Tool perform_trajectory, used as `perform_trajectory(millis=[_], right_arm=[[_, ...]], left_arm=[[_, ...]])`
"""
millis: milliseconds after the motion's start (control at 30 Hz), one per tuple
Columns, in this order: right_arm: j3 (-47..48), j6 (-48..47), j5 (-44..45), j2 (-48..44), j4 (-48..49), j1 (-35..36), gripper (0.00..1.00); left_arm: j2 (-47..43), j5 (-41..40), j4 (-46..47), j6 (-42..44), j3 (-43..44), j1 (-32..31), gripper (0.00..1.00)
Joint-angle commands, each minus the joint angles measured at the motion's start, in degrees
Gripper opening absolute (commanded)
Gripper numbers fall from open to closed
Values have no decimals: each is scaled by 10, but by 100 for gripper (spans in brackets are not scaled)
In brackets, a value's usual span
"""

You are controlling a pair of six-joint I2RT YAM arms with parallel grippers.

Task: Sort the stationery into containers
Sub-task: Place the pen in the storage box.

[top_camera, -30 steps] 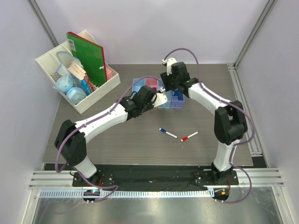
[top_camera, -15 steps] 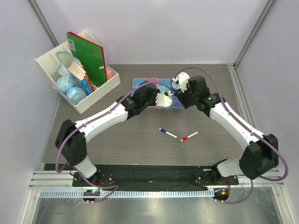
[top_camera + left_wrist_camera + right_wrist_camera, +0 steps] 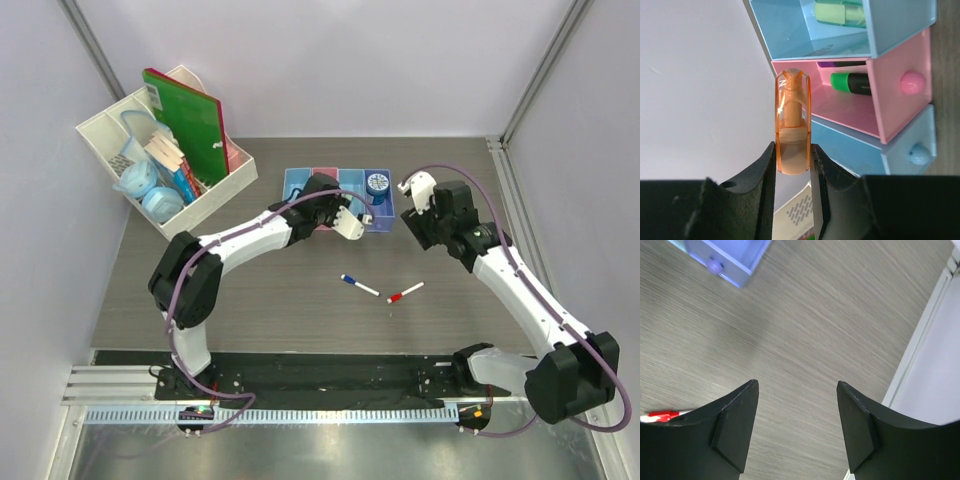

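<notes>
My left gripper (image 3: 343, 206) is shut on an orange stubby marker (image 3: 792, 115) and holds it upright above the row of bins (image 3: 337, 178). In the left wrist view the marker hangs beside the pink bin (image 3: 850, 112), which holds a green-black marker (image 3: 852, 82) and a purple one behind it. The blue bin (image 3: 790, 30) holds a pale green marker (image 3: 840, 12). My right gripper (image 3: 797, 385) is open and empty over bare table, right of the purple bin (image 3: 730, 257). A blue-white pen (image 3: 359, 285) and a red-white pen (image 3: 405, 293) lie on the table.
A white desk organiser (image 3: 110, 125) with a green notebook (image 3: 190, 120) and pale blue tape rolls (image 3: 160, 203) stands at the back left. A round blue object (image 3: 378, 183) sits in the purple bin. A metal rail (image 3: 520, 220) runs along the table's right edge.
My right arm has swung right, away from the bins, with its gripper empty. My left gripper has moved toward the back over the bins, still holding the orange marker.
</notes>
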Motion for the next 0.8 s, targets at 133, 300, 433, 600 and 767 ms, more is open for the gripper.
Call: perform_trajectory(millis=[133, 300, 433, 600, 767], right_arm=[[-49, -16, 16, -57, 24, -34, 69], [-46, -19, 16, -75, 27, -44, 69], [-51, -24, 18, -89, 29, -51, 69], [-71, -30, 17, -114, 30, -57, 69], [-90, -33, 11, -133, 30, -61, 69]], left_arm=[[28, 106, 104, 171, 53, 52, 0], [26, 175, 126, 248, 33, 67, 0], [28, 236, 132, 276, 20, 71, 0], [38, 266, 165, 296, 1, 71, 0], [52, 304, 225, 295, -32, 70, 0]])
